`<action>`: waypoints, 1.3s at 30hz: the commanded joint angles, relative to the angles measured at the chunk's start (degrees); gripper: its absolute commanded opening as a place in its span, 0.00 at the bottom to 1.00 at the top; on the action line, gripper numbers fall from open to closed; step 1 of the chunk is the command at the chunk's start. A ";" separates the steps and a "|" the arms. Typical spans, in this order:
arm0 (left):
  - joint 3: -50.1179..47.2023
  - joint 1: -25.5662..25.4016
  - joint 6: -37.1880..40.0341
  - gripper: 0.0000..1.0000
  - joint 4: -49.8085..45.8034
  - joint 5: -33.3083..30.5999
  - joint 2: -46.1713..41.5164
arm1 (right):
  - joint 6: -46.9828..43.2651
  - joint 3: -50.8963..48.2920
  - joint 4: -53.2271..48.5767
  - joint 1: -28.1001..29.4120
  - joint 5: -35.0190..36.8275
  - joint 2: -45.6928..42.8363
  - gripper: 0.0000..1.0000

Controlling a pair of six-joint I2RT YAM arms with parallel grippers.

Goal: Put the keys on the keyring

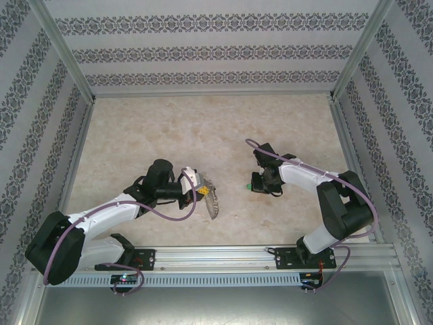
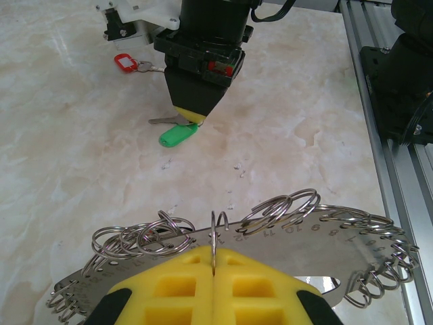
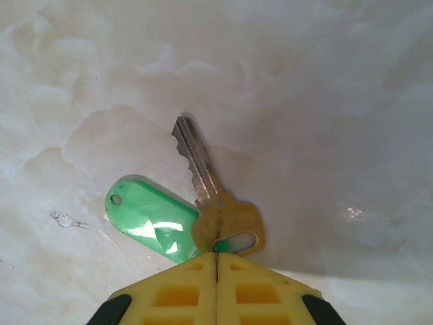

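My left tool [image 2: 214,267] is clenched on the keyring [image 2: 284,233]. From the left wrist, my right tool [image 3: 216,257] pinches the green key [image 3: 220,217] on the desk [image 2: 67,149] at 12 o'clock, and the red key [image 2: 125,63] lies loose at 11. Neither key is threaded yet.

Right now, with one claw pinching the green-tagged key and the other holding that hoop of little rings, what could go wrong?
The right gripper pinches the green key only at the edge of its head, so it may swivel or slip when lifted. The left gripper clamps the keyring at one narrow spot, so pushing a key on could tilt it. The red key lies near the right arm and might get knocked.
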 commanded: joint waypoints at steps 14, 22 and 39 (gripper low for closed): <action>1.28 0.65 -0.26 0.00 1.30 1.09 -0.84 | -38.78 -5.76 8.90 5.54 -13.39 -27.92 0.00; -0.02 0.65 -0.71 0.00 1.74 1.14 -0.95 | -49.86 -9.44 15.20 7.04 -26.78 -35.00 0.00; -0.64 0.62 -1.66 0.00 2.10 2.06 -1.70 | -54.63 -4.03 23.47 17.39 -24.33 -23.24 0.00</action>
